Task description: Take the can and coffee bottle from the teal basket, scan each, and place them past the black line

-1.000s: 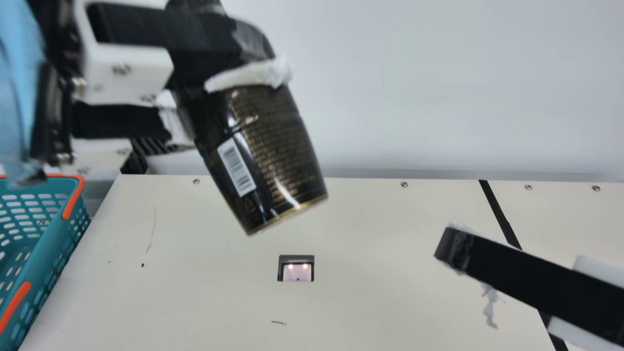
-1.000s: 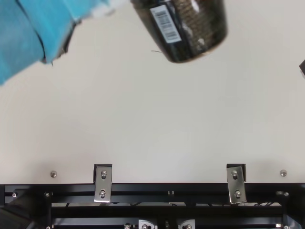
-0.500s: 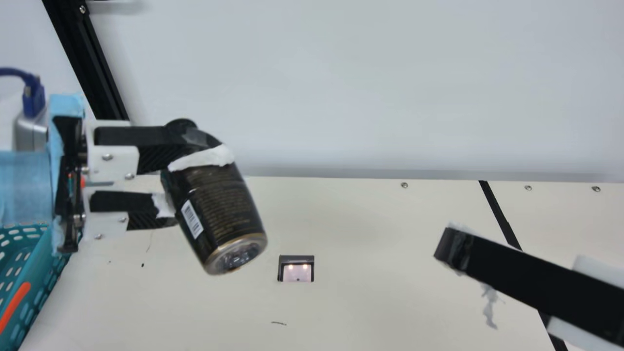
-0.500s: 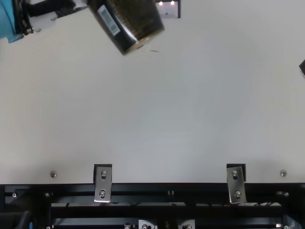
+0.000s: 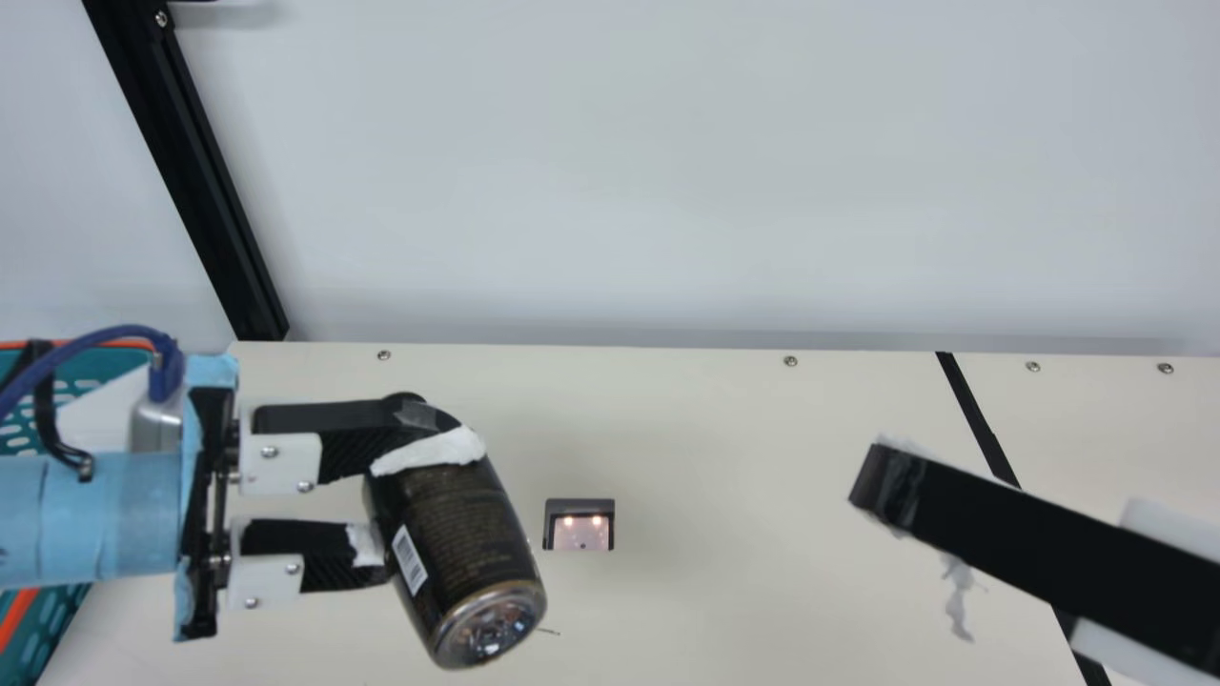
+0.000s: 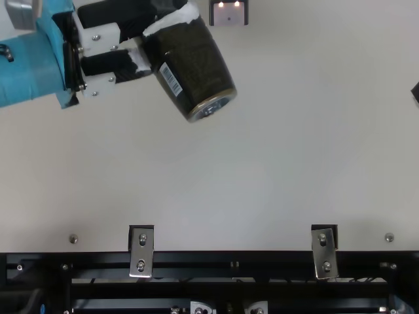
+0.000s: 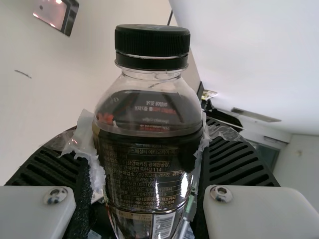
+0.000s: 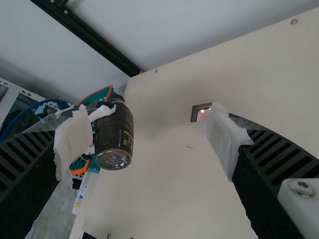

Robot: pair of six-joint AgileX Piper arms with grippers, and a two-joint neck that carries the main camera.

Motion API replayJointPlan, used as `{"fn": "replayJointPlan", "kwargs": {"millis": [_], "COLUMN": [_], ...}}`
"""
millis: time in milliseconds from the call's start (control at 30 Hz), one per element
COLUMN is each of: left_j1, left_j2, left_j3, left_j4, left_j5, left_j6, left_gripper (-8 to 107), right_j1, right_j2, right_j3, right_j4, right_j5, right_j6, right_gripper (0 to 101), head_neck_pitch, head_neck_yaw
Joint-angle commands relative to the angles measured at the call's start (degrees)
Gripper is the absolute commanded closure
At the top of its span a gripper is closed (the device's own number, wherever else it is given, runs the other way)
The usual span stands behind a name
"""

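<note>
In the main view my left gripper (image 5: 391, 495) is shut on the dark coffee bottle (image 5: 462, 548), held tilted above the table, left of the scanner (image 5: 579, 532). The bottle's base and white barcode (image 5: 410, 560) face the neck camera. The left wrist view has the capped bottle (image 7: 144, 174) upright between the taped fingers of my left gripper (image 7: 149, 142). My right gripper (image 5: 882, 486) hangs at the main view's right; in the right wrist view this gripper (image 8: 149, 142) is open with nothing held. The black line (image 5: 974, 414) runs behind its finger.
The teal basket (image 5: 95, 372) stands at the far left, partly hidden behind my left arm. A black frame post (image 5: 191, 171) rises at the back left by the pale wall. Small screws (image 5: 790, 361) line the table's back edge.
The left arm has swung the bottle away from the neck camera, first leftward, then lower and slightly rightward. More of the bottle's base has come to face the camera. The right arm has kept still.
</note>
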Motion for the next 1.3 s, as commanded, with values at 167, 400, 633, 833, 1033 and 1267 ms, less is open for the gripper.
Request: {"fn": "replayJointPlan", "kwargs": {"millis": [167,400,633,833,1033,1267], "left_j1": [0.0,0.0,1.23,3.04,3.48,3.48], "left_j2": [0.08,0.08,1.49,3.41,3.89,3.89], "left_j3": [-0.24,-0.24,-0.58,-1.09,-1.25,-1.25], "left_j4": [-0.46,-0.46,-1.79,-4.27,-4.79,-4.88], "left_j5": [-0.09,-0.13,0.95,2.5,2.7,2.7], "left_j6": [-0.27,-0.27,-3.17,-6.18,-7.88,-7.88], "left_gripper": [89,89,89,89,89,89], "right_j1": [0.0,0.0,0.0,0.0,0.36,4.91], "right_j2": [0.0,0.0,0.0,0.0,0.04,1.51], "right_j3": [0.0,0.0,0.0,0.0,-0.09,1.08], "right_j4": [0.0,-0.02,-0.02,-0.02,0.02,1.52], "right_j5": [0.0,0.0,0.0,0.0,-0.11,-1.86], "right_j6": [0.0,0.0,0.0,0.0,0.25,1.55], "right_gripper": [0,0,0,0,0,0], "head_neck_pitch": [-1.54,-1.54,-1.54,-1.54,-1.54,-1.54], "head_neck_yaw": [-0.12,-0.12,-0.12,-0.12,-0.12,-0.12]}}
